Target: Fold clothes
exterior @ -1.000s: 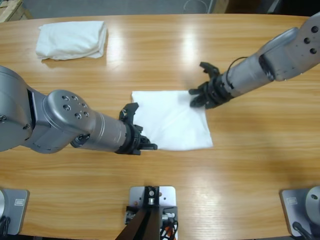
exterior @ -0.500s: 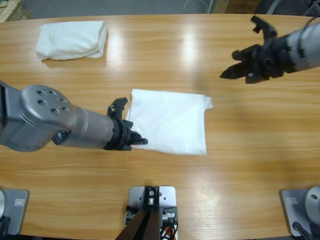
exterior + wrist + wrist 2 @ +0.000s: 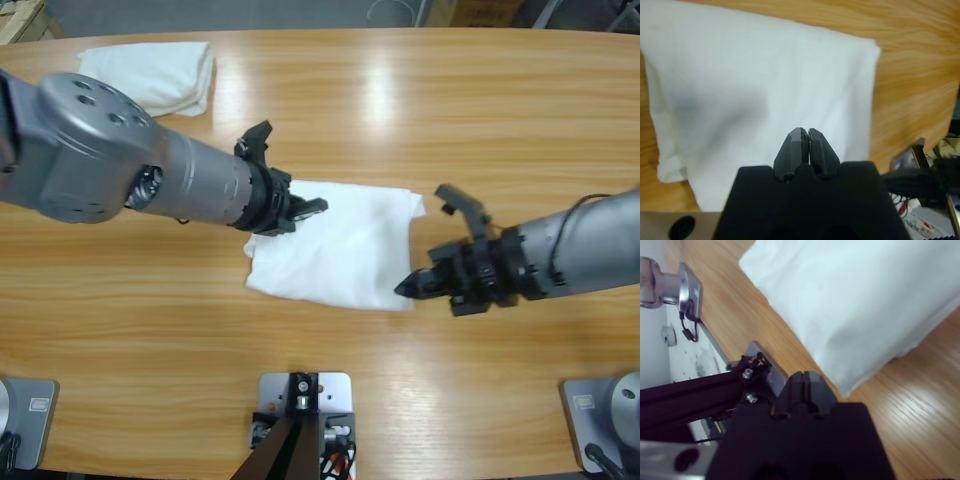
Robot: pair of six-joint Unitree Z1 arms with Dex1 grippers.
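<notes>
Long wooden table (image 3: 360, 90), glossy, pale grain running lengthwise, streaked with lamp glare.

Left arm (image 3: 130, 175), thick silver-grey tube, in from the left edge and reaching toward the middle. Right arm (image 3: 570, 250), slimmer in this view, in from the right edge and pointing left.

White T-shirt (image 3: 340, 250) near the table's middle, folded to a rough rectangle; soft matte cotton, flat on the wood, near left corner a little rounded, far right corner poking out in a small flap. Second white T-shirt (image 3: 160, 70), folded into a thicker bundle, at the far left corner, well apart from both grippers and partly hidden behind the left arm.

Left gripper (image 3: 305, 208) over the far left part of the middle T-shirt. Black jaws pressed together, only a hairline between them, no cloth seen pinched. Not touching the cloth but hovering above it.

Right gripper (image 3: 412, 287) just beside the near right corner of that T-shirt, tip aimed at it. Jaws likewise closed against each other, nothing between.

Only in the left wrist view: left gripper (image 3: 807, 137) from behind, T-shirt (image 3: 765, 75) filling most of the frame, smooth, with a soft grey shadow ahead of the tips and a bulging fold at one edge.

Only in the right wrist view: right gripper (image 3: 805, 382) short of the T-shirt (image 3: 855, 295), its layered edge showing as a thin double seam, bare wood (image 3: 925, 390) between tip and corner.
</notes>
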